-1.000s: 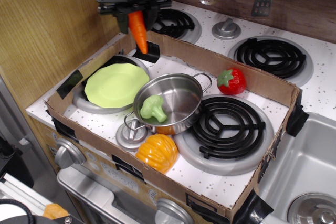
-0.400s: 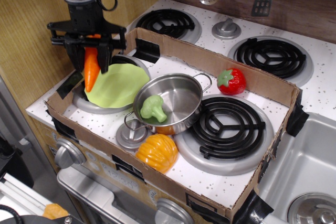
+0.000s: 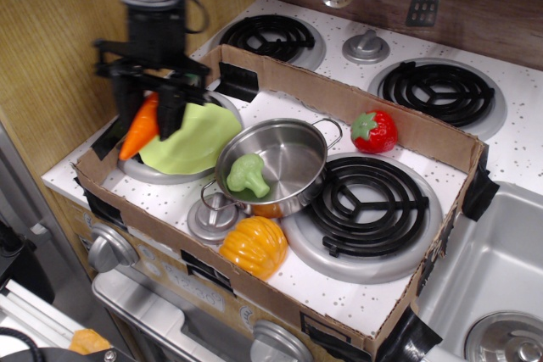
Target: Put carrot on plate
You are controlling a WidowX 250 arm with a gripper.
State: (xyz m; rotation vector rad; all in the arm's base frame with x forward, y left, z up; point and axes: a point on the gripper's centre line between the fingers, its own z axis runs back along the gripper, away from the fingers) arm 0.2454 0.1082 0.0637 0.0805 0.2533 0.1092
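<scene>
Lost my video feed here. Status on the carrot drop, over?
Gripper shut on carrot, tilted, hanging at the left edge of the plate. Not yet released. Plate bare; steel pot close on its right, not blocking.

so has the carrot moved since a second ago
Yes. The carrot, held in the pincer, has moved slightly left and down at the left edge of the plate, and now tilts.

Bright, even indoor light, mostly sharp.
Only the gripper (image 3: 148, 108) at 10 o'clock is motion-blurred; glare on the steel pot (image 3: 284, 158), soft shadows.
</scene>
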